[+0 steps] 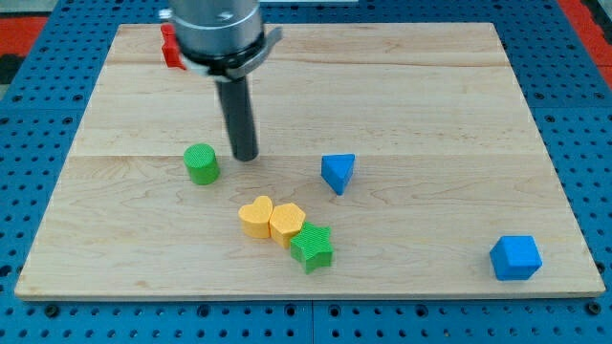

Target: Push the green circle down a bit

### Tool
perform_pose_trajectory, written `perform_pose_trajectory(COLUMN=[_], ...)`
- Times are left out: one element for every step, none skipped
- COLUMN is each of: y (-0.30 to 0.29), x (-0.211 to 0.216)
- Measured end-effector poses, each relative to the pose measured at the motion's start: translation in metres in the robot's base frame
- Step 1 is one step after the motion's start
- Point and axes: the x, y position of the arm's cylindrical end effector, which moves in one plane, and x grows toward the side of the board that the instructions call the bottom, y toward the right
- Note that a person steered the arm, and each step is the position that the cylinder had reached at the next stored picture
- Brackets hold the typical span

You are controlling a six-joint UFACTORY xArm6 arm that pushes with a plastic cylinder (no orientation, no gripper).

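The green circle (201, 163) is a short green cylinder standing on the wooden board (430, 105), left of the middle. My tip (246, 156) rests on the board just to the right of it and slightly higher in the view, a small gap apart. The rod rises straight up to the grey arm head at the view's top.
A blue triangle (338, 173) lies right of the tip. A yellow heart and a yellow hexagon touch each other below, with a green star (313, 248) against them. A blue cube (515, 257) sits at bottom right. A red block (171, 48) is partly hidden behind the arm at top left.
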Motion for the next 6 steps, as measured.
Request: perform_pose_trajectory(y=[-0.022,-0.037,-0.06,-0.075,-0.083,-0.059], x=[-0.01,0.003,0.004,-0.001,0.015,0.039])
